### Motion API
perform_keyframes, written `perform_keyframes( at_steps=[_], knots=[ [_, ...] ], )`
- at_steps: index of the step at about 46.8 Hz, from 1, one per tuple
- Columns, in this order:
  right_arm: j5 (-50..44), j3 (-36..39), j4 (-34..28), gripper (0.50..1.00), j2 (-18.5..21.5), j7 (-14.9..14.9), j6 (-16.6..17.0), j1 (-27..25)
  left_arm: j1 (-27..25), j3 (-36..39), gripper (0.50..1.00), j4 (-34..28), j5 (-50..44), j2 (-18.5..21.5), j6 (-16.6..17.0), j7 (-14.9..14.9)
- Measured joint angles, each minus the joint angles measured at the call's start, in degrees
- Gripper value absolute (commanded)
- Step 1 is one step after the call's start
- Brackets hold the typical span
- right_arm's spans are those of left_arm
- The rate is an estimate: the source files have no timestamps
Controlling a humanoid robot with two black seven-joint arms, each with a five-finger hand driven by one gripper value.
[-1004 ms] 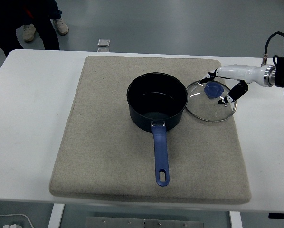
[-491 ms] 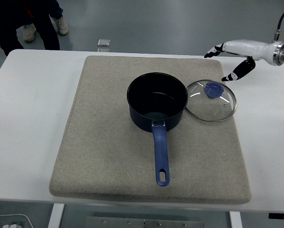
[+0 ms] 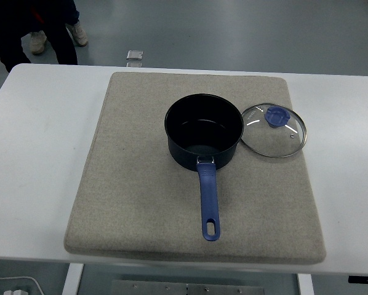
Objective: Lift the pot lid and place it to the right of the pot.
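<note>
Glass lid (image 3: 274, 130): flat on the mat (image 3: 141, 203), near its right edge, touching the pot (image 3: 204, 130).
Right hand: gone from view since earlier; grip unseen.

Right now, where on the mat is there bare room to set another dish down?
The mat is bare left of the pot and along the near edge either side of its blue handle. It is crowded at the right, where the glass lid lies against the pot.
</note>
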Motion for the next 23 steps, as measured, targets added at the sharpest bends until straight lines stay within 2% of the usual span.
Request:
perform_keyframes(
  at_steps=[4, 7, 15, 23],
  knots=[
    [7.7, 1.8, -1.9, 0.909, 0.2, -3.4, -0.9, -0.1, 0.0, 0.0, 1.000, 0.0, 0.0, 0.0, 0.0, 0.0],
    [11.3, 2.0, -2.4, 0.909, 0.5, -4.8, -1.6, -0.2, 0.0, 0.0, 1.000, 0.0, 0.0, 0.0, 0.0, 0.0],
    [15.7, 2.1, -2.5, 0.909, 1.4, -5.3, -5.8, -1.4, 0.0, 0.0, 1.000, 0.0, 0.0, 0.0, 0.0, 0.0],
    [22.6, 2.2, -2.5, 0.909, 1.8, -6.3, -8.5, -4.9, 0.0, 0.0, 1.000, 0.0, 0.0, 0.0, 0.0, 0.0]
  ],
)
